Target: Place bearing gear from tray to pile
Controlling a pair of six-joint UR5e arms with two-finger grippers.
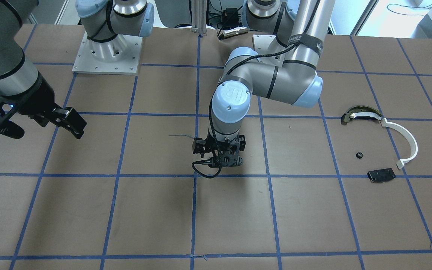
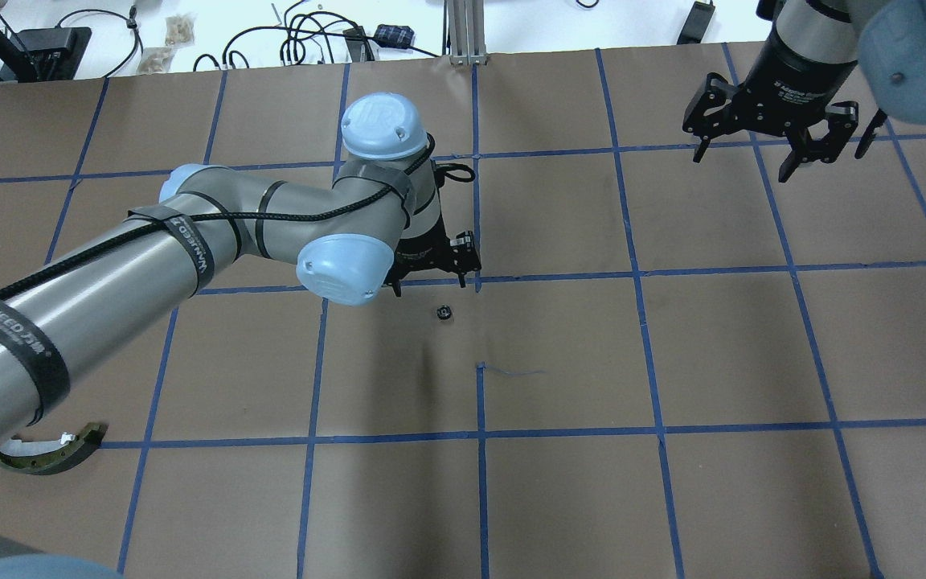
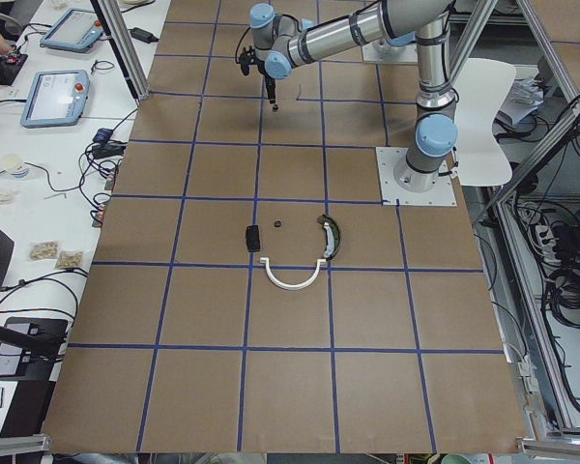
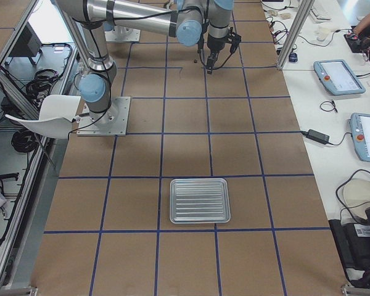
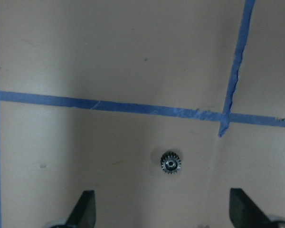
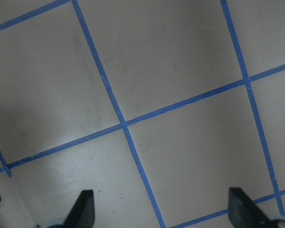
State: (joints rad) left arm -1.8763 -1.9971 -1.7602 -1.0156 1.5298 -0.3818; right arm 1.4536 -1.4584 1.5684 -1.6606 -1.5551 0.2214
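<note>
Looks like the left gripper (image 5: 162,202) is hanging wide open over the little gear (image 5: 170,162), not touching it; the right gripper (image 6: 161,202) is gaping open too, holding nothing.

even overhead light, soft shadows under arms — wrist views dim, slightly soft, warm-tinted.

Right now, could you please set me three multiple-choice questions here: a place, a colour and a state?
1. Where is the bearing gear below the left gripper? A clamped in its fingers; B on the bare table; C on another gear.
2. What colour are the tape lines? A red; B blue; C yellow.
3. The left gripper is: A open; B shut empty; C shut on the gear.
Answers: B, it lies alone on the table; B, the lines are blue; A, its fingers stand wide apart.
</note>
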